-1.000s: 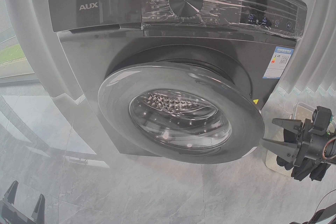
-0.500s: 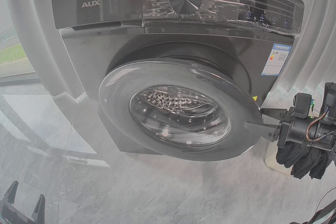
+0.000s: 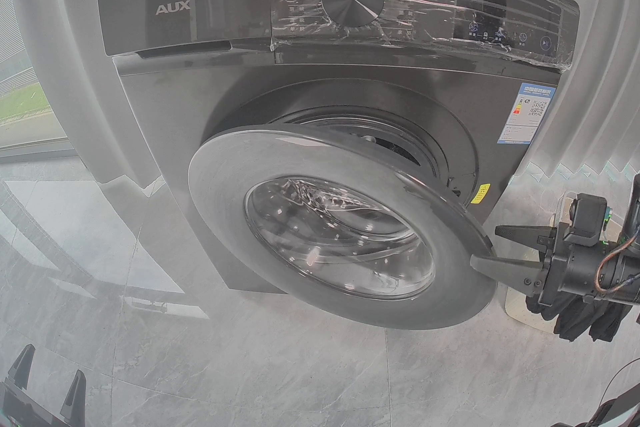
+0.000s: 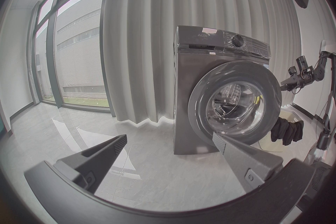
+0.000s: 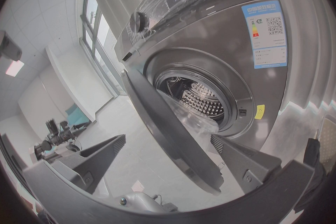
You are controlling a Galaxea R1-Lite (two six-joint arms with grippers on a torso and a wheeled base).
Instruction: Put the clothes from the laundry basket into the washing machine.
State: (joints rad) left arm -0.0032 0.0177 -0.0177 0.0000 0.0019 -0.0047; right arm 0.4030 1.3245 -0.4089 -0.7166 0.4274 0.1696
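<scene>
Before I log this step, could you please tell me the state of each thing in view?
Door, partly open.
Drum, no clothes visible inside.
Right tool, open, straddling the door's edge.
Left tool, open, empty.
Clothes, draped over the basket.

Logo (image 3: 173, 7), energy label (image 3: 527, 113) — washing machine (image 3: 200, 95) front

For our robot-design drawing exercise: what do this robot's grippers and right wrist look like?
The right gripper and left gripper are matt dark grey, each with two wedge-shaped fingers tapering to points, ribbed near the tips, a screw at the base. The right wrist is blocky and black, with a thin orange cable looping beside it.
</scene>
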